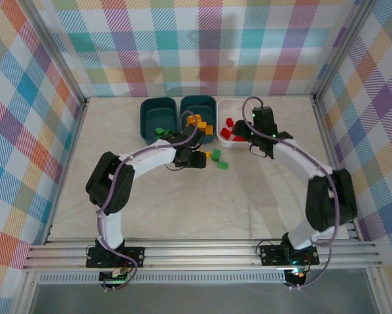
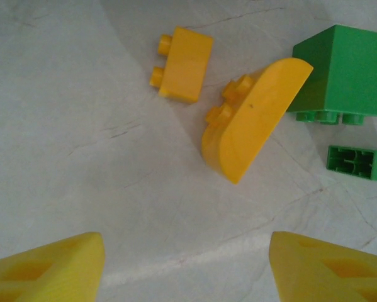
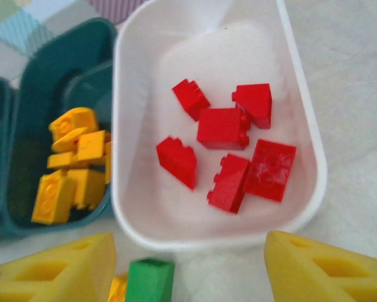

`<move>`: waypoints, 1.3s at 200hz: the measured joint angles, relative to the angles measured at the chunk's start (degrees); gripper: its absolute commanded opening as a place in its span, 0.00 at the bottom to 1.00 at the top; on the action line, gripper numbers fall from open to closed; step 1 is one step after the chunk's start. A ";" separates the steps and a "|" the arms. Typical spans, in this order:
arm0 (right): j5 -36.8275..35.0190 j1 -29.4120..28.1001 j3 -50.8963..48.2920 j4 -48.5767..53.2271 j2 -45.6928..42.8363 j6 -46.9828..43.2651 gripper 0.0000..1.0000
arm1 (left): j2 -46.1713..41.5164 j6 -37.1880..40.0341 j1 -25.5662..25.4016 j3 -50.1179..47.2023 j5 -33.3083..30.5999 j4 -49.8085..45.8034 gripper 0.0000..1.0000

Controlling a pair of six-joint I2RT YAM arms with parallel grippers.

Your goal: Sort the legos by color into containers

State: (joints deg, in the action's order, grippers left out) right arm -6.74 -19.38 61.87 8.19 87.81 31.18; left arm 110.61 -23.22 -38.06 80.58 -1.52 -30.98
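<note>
Jaws of the left claw (image 2: 187, 267) stand wide apart, empty, above the table (image 2: 81, 157); beyond lie two loose yellow legos (image 2: 183, 63) and two green legos (image 2: 345, 69). The right claw (image 3: 191, 270), spread and empty too, hovers before the white tub (image 3: 122, 126) of red legos (image 3: 223, 128), with the teal tub (image 3: 31, 94) of sorted yellow legos (image 3: 68, 182) alongside.

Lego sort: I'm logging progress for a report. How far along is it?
Done: six red plastic bricks lie in the white plastic tub, and several sorted yellow bricks in the dark teal tub beside it. In hand: nothing; both pairs of jaws stand open and empty. Left: at least two loose yellow bricks and two green bricks on the pale table.
</note>
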 measured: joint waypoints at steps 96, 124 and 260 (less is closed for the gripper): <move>-5.07 -3.10 -23.45 -9.31 -7.56 2.40 0.64 | 9.94 4.42 -1.66 8.07 -5.27 4.79 0.51; -8.09 -3.10 -25.24 -12.98 -7.26 3.28 0.64 | 11.82 4.79 -1.66 9.38 -6.43 4.90 0.47; -8.74 -3.10 -25.24 -16.37 -3.98 6.58 0.64 | 11.54 4.66 -5.09 6.10 -9.07 8.31 0.22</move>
State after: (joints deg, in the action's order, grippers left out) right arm -15.49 -22.48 36.62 -8.19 83.83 37.76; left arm 122.15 -18.57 -43.16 86.67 -10.59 -22.68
